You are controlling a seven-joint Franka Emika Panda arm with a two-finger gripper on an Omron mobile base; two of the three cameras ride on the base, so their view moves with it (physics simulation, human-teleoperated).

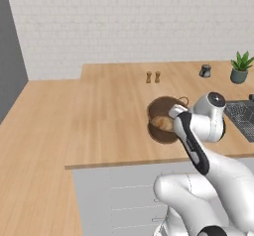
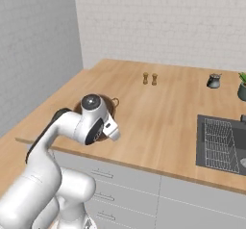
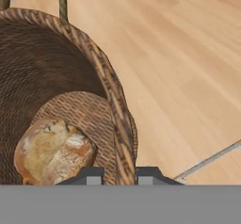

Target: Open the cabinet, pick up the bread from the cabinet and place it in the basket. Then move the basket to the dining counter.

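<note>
One bun is already where you want it: the bread [image 3: 52,151] lies on the floor of the basket [image 3: 56,72], against the wall nearest the hand. In the hand view the gripper [image 3: 119,173] straddles the basket's woven rim, one finger inside and one outside, and the fingers are drawn together on that rim, so you have the basket by its wall, not by the thin hoop handle.

From the left base view the basket [image 1: 159,112] sits over a broad light-wood counter [image 1: 109,116], near its front edge and right of the middle; whether its base rests on the wood or hangs just above it I cannot tell. If this is the dining counter, as its plain pale front suggests, you are at the set-down. Keep the basket level so the bun does not roll, lower straight down until the base sits flat, keep it off the front edge, and only then part the fingers and lift clear without dragging the rim.

Your arm rises from the base below the counter front, reaches forward over the edge, and bends at the wrist so the hand [image 2: 111,128] angles down onto the basket's near side. Two small shakers [image 1: 153,77] stand close together near the back edge.
</note>
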